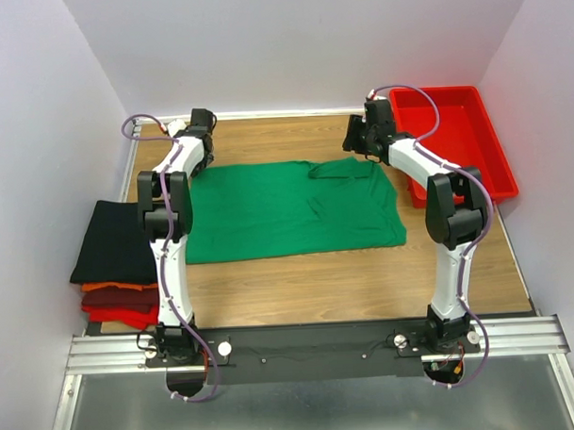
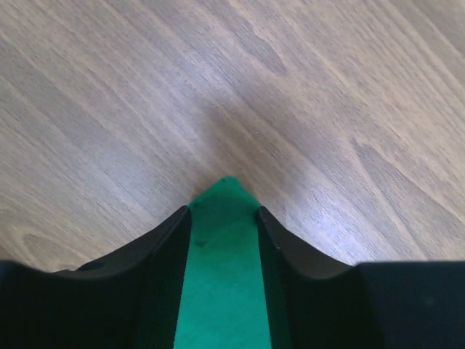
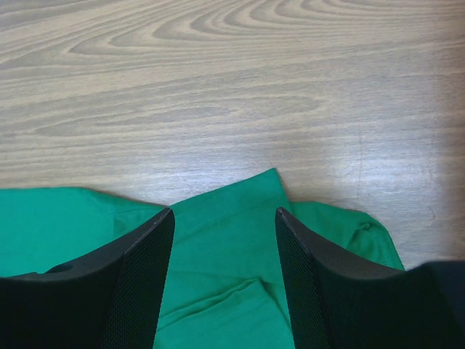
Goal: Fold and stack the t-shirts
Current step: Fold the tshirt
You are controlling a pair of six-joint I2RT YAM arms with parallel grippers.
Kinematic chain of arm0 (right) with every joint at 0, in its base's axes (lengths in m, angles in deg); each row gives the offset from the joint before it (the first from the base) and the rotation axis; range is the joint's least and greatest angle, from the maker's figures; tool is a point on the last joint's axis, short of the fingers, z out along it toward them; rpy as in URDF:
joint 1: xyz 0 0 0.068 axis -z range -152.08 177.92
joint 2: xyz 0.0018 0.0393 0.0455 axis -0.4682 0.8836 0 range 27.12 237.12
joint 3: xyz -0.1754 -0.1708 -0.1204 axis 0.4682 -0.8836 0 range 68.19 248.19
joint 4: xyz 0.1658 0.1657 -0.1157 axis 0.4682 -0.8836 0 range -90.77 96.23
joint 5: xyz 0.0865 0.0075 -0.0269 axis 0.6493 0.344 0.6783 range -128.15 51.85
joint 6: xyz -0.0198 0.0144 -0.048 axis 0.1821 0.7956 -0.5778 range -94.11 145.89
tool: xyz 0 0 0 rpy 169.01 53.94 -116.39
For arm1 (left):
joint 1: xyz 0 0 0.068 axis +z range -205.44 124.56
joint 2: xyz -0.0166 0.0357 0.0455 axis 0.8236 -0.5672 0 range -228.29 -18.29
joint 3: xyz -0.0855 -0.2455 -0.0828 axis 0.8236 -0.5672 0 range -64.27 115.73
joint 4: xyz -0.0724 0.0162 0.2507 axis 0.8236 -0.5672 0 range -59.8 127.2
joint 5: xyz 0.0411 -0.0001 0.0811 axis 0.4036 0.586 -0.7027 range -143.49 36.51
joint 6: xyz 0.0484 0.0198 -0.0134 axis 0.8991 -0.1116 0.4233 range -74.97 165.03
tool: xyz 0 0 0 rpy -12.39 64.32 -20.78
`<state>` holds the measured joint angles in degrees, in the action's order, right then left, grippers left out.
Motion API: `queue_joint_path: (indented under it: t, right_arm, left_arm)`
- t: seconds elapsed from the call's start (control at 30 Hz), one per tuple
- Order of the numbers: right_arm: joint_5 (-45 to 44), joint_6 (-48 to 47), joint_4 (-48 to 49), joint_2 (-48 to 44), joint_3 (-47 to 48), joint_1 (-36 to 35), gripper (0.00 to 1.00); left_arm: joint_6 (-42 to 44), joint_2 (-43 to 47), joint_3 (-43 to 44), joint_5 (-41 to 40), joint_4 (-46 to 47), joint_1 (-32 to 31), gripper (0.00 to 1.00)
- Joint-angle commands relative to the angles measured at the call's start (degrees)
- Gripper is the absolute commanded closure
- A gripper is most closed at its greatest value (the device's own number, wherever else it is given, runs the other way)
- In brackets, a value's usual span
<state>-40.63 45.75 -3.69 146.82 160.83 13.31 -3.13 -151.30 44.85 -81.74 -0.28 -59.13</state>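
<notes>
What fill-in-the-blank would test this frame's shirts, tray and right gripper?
1. The t-shirt spread flat in the middle is ___.
2. The top shirt of the folded stack is ___.
3. The red tray sits on the robot's ___ side.
4. The right gripper, over green cloth, is ___.

Missing words: green; black; right; open.

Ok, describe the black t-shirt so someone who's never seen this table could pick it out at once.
Start at the wooden table and go to its left edge, where folded t-shirts are piled. The black t-shirt is the top one, above the orange t-shirt and red t-shirts; the green t-shirt lies spread flat mid-table.
</notes>
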Motion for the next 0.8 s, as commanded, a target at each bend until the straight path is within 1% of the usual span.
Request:
queue_joint_path:
  t: [0.0,0.23,0.3,0.37,0.43,0.47,0.53,0.67,0.7,0.77]
  right_arm:
    - [2.13,-0.35,0.07,0.71,-0.44,0.20,0.36]
    - [1.86,-0.61,0.16,2.03,-0.36,0.20,0.36]
    - [2.04,-0.78,0.16,2.73,-0.27,0.20,0.36]
    - [1.95,-0.78,0.24,3.43,0.08,0.20,0.36]
    - [1.87,-0.78,0.16,3.96,0.44,0.20,0.36]
    - [2.04,-0.70,0.16,4.05,0.61,0.20,0.36]
    - [2.13,-0.87,0.16,4.23,0.87,0.20,0.36]
    - [2.13,-0.96,0.24,4.05,0.70,0.28,0.36]
    - [3.70,-0.87,0.16,3.96,0.61,0.29,0.36]
    - [3.89,-0.70,0.16,3.79,0.09,0.28,0.36]
  left_arm:
    - [0.00,-1.72,3.29,-3.39,-3.39,0.43,0.54]
    - [-0.09,-1.55,2.77,-3.04,-2.78,0.52,0.57]
    - [0.78,-0.76,1.72,-2.52,-1.12,0.61,0.58]
    - [1.75,-0.06,0.57,-1.73,0.38,0.78,0.57]
    - [2.37,0.47,-0.49,-1.02,1.78,1.13,0.52]
    - [2.63,0.56,-0.75,-0.84,2.23,1.22,0.51]
    - [3.42,0.73,-1.10,-0.05,3.45,1.31,0.50]
    - [3.78,-0.58,0.21,0.65,3.11,1.40,0.50]
    - [3.86,-0.93,0.65,0.65,3.11,1.40,0.50]
    - [3.86,-1.28,1.00,0.39,2.93,1.57,0.50]
